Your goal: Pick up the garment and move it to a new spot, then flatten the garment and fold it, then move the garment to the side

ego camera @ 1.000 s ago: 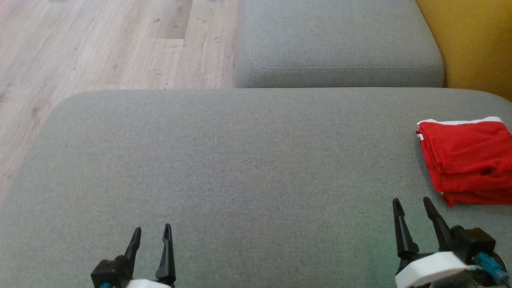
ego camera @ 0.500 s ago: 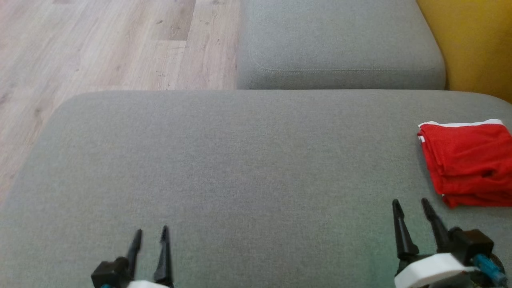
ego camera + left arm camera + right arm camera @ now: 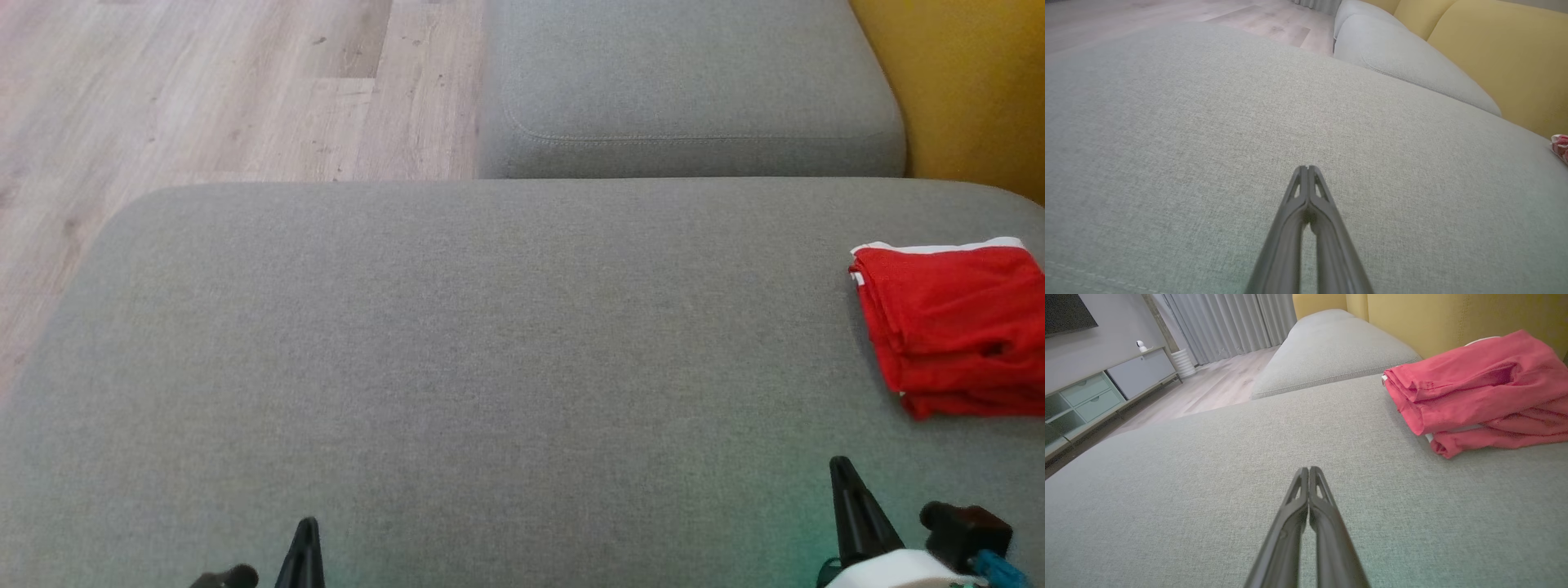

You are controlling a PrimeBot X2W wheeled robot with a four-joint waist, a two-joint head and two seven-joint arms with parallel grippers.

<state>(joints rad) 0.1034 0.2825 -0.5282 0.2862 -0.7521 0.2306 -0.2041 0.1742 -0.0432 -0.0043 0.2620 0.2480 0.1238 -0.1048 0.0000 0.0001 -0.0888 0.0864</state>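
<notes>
Head view, from the left: the wooden floor (image 3: 204, 90) lies beyond the grey sofa seat (image 3: 490, 343); the left claw (image 3: 304, 543) sits low at the near edge, fingers pressed together on nothing, over bare fabric and well apart from the cloth; the right claw (image 3: 842, 474) is likewise closed and empty at the lower right, near the garment (image 3: 951, 327) but not touching it; the red garment rests folded in a neat stack at the seat's right edge, just beside the yellow backrest (image 3: 963, 82), so I judge the folding and the move aside done and both claws parked clear; a white trim runs along its far edge; a small white tag at its left corner is too small to read; no brand or writing is legible.
</notes>
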